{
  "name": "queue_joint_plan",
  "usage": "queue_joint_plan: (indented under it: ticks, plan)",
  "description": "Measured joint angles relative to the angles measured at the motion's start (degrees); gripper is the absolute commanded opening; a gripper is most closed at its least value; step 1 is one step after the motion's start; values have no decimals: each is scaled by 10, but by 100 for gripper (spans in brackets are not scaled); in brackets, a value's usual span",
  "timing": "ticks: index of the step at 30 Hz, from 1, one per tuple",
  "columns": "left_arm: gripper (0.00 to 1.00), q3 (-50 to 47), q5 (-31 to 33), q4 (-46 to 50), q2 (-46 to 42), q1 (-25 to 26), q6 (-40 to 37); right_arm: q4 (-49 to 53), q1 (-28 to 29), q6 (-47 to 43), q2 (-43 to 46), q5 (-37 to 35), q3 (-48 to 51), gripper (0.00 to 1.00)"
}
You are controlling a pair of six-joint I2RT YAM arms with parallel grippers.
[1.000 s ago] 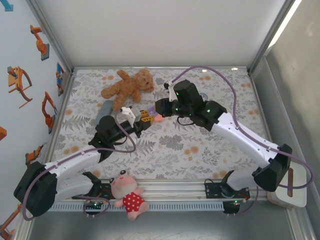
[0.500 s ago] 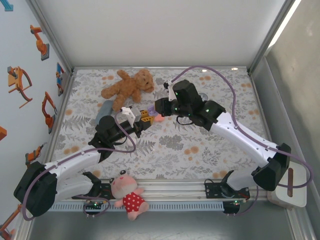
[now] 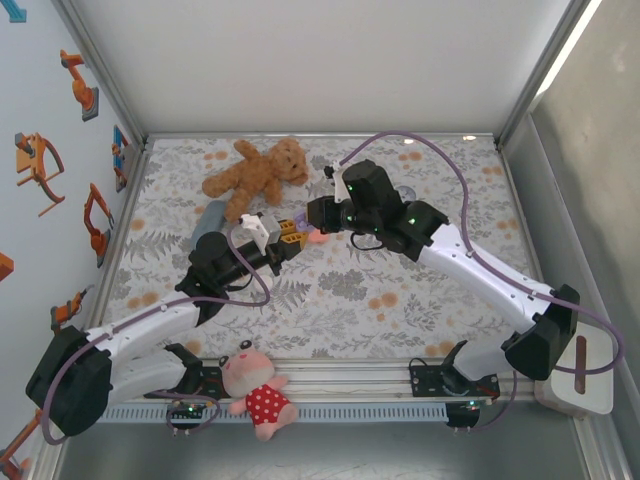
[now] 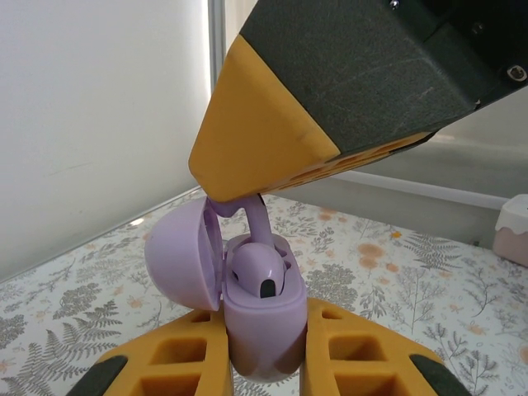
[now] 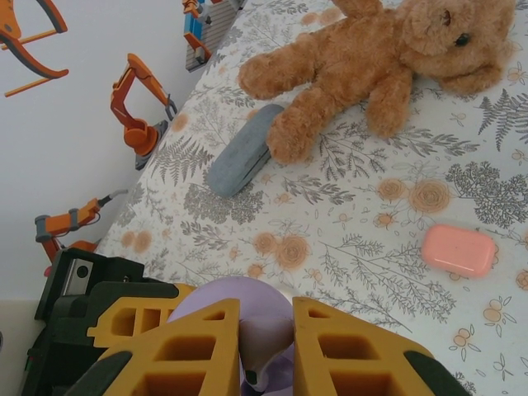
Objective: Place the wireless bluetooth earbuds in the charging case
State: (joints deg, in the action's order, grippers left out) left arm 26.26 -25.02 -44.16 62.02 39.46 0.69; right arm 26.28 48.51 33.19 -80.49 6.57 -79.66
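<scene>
My left gripper (image 4: 264, 313) is shut on the body of a purple charging case (image 4: 266, 351), held upright above the cloth with its lid (image 4: 177, 260) swung open to the left. One purple earbud (image 4: 260, 276) sits in the case. My right gripper (image 5: 266, 318) is shut on a second purple earbud (image 5: 266, 342) directly over the case, and that bud's stem (image 4: 254, 219) reaches down into the case's opening beside the seated bud. In the top view the two grippers (image 3: 290, 232) (image 3: 315, 222) meet at the middle of the table.
A brown teddy bear (image 3: 258, 173) lies at the back left, with a grey oblong case (image 3: 208, 220) next to it. A pink case (image 5: 459, 249) lies on the floral cloth (image 3: 400, 290) under the right gripper. A pink doll (image 3: 258, 390) rests at the near edge.
The right gripper has edged slightly left, toward the case. The left arm and case have hardly moved.
</scene>
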Motion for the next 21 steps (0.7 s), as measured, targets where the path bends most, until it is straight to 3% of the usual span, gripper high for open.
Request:
queue_joint_plan:
  ticks: [13, 21]
  plan:
    - [0, 3, 5, 2, -1, 2, 0, 4, 5, 0, 0, -2, 0, 22]
    - [0, 3, 6, 7, -7, 2, 0, 14, 5, -3, 0, -7, 0, 36]
